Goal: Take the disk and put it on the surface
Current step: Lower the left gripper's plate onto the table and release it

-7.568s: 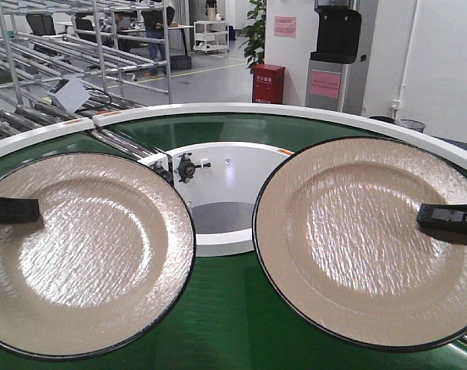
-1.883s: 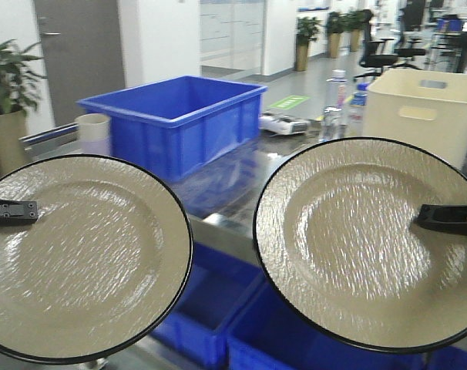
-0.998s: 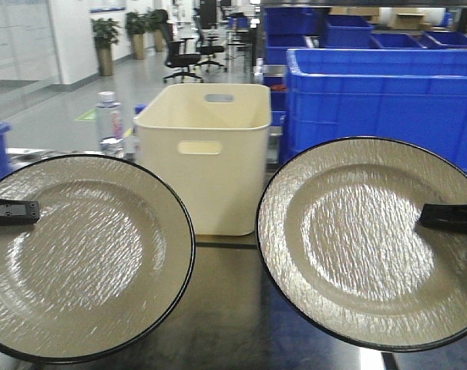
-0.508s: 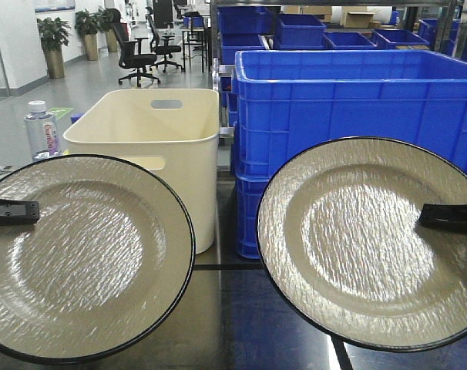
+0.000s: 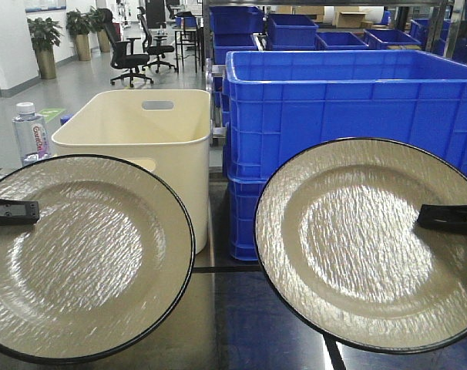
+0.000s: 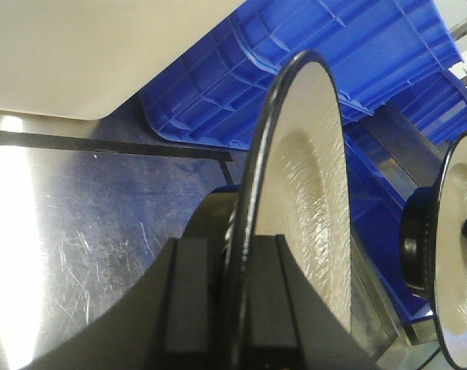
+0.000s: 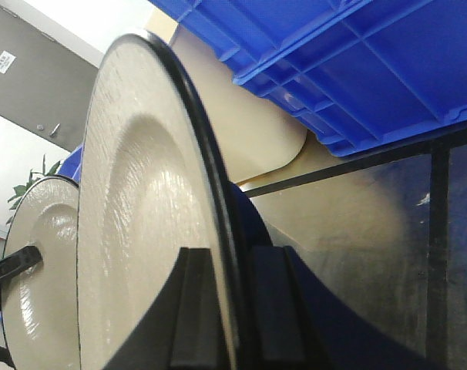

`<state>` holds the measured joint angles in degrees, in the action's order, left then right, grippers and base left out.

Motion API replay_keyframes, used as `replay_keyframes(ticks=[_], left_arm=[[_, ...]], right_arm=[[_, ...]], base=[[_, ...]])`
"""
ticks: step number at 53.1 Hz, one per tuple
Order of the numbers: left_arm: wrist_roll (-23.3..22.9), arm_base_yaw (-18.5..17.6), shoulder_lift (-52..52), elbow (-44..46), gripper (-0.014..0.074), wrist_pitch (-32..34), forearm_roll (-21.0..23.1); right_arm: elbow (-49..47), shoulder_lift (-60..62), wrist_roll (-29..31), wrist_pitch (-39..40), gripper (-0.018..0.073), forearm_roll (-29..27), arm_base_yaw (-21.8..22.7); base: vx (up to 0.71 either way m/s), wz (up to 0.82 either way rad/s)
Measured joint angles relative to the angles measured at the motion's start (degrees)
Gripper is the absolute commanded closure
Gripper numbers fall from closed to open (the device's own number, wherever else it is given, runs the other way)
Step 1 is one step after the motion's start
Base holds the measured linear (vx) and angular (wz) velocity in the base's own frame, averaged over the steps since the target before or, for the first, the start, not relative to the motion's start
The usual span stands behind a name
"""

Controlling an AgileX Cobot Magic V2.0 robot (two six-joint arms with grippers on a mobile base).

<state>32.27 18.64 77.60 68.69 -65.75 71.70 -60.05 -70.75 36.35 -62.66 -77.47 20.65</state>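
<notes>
Close in, the left gripper [image 6: 232, 297] is clamped on the outer rim of the left disk [image 5: 79, 258]. The right gripper [image 7: 230, 308] pinches the right disk [image 5: 357, 247] the same way, 1 finger in front and 1 behind. Both disks hang over the dark surface [image 5: 233, 324], not on it, with hollow faces turned toward the front camera and inner rims near but apart. Round as they are, there's no long axis; each reaches from its gripper toward the middle. The worry is that edge-only grip. A disk could sag or slip on the way down, or the 2 inner rims could clink. Just beyond, the cream bin [image 5: 133, 131] and blue crate [image 5: 349, 100] crowd in, and a far rim could catch them.
</notes>
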Motion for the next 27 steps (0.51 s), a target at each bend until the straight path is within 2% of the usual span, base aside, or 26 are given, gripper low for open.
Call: replay_keyframes(ticks=[17,27], left_arm=[[0.0,0.0,0.0,0.0,0.0605,0.11,0.0],[0.31,0.0,0.0,0.0,0.0605,0.81,0.42]], right_arm=[[0.0,0.0,0.0,0.05,0.0568,0.0,0.0],[0.0,0.0,0.0,2.66,0.0568,-0.15,0.0]], base=[[0.0,0.0],[0.0,0.0]])
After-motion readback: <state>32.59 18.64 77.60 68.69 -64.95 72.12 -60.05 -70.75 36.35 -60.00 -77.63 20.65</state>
